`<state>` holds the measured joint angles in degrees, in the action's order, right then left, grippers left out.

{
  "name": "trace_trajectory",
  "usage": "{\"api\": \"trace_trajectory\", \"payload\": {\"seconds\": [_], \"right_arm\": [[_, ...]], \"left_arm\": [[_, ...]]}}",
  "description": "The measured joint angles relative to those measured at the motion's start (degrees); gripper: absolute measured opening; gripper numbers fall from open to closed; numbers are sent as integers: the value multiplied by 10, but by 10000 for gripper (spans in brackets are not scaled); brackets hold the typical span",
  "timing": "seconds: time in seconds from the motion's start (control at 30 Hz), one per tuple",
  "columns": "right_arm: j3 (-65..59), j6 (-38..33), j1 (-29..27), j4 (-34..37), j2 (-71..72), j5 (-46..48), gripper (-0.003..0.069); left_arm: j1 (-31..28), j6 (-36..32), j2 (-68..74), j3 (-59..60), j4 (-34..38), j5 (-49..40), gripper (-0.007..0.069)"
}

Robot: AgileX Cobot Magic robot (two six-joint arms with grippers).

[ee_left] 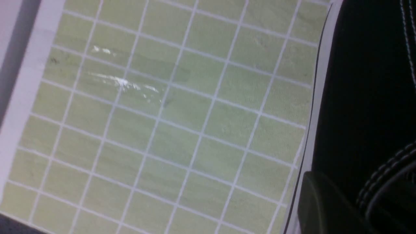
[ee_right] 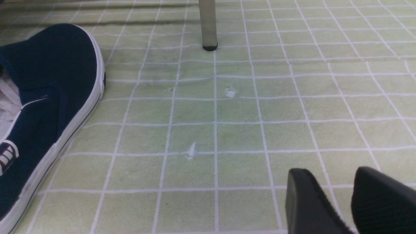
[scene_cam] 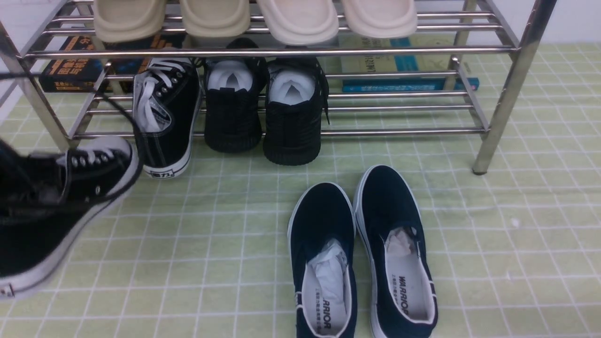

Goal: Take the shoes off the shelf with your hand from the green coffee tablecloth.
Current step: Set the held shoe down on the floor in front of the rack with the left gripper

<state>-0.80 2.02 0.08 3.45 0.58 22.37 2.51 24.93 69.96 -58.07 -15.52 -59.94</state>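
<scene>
One black canvas sneaker (scene_cam: 70, 202) with white laces and a white sole hangs tilted at the far left, off the shelf (scene_cam: 504, 89) and above the green tablecloth (scene_cam: 211, 234). My left gripper (ee_left: 341, 208) is shut on it; the left wrist view shows one finger (ee_left: 320, 204) against the shoe's black side (ee_left: 357, 97). The other canvas sneaker (scene_cam: 164, 117) stands on the shelf's lower tier at the left, its heel over the front bar. My right gripper (ee_right: 338, 182) is slightly open and empty, low over the cloth (ee_right: 227, 130); it is out of the front view.
Two all-black knit sneakers (scene_cam: 263, 112) sit on the lower tier beside the canvas one. A navy slip-on pair (scene_cam: 361, 253) lies on the cloth in front, one near my right gripper (ee_right: 48, 97). Beige slippers (scene_cam: 216, 19) fill the top tier. Books (scene_cam: 404, 70) lie behind. A shelf leg (ee_right: 208, 24) stands ahead.
</scene>
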Motion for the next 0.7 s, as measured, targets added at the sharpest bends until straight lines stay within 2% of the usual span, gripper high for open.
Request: {"api": "trace_trajectory", "payload": {"seconds": [0.17,0.33,0.47,0.7], "right_arm": [[0,0,0,0,0,0,237],[0,0,0,0,0,0,237],[0,0,0,0,0,0,237],[0,0,0,0,0,0,237]], "left_arm": [[0,85,-24,110,-4,78,11],[0,160,-24,192,-29,199,11],[0,190,-24,216,-60,259,11],[0,195,-24,219,-72,265,11]]}}
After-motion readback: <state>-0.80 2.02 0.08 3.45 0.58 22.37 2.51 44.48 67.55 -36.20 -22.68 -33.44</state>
